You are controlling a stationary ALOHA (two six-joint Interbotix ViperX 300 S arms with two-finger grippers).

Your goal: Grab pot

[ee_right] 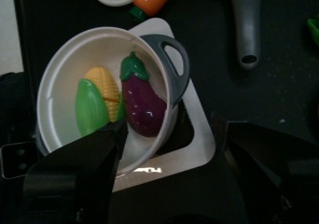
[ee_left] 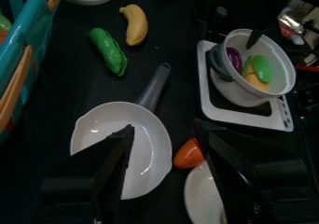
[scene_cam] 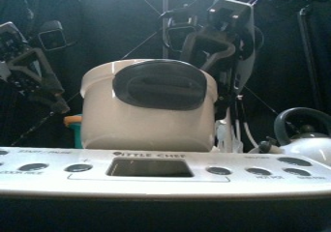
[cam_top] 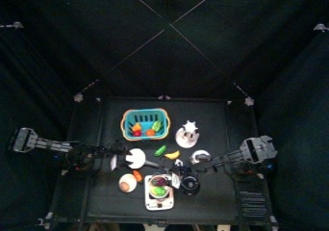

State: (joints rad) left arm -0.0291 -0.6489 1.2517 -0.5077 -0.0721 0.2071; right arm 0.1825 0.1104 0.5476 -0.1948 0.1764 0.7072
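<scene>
Small round white pot (ee_right: 88, 88) holding toy corn and a purple eggplant (ee_right: 141, 95), sitting on a white toy stove (ee_left: 245, 105) at the worktop's front edge. Right end effector (ee_right: 169, 162) wide open directly above it; left end effector (ee_left: 169, 162) open, resting apart.

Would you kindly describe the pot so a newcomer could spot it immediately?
Start at the toy stove at the black table's front edge; the pot sits on it. It is a white round vessel with a dark handle, holding toy corn and an eggplant, unlike the empty white pan beside it.
</scene>
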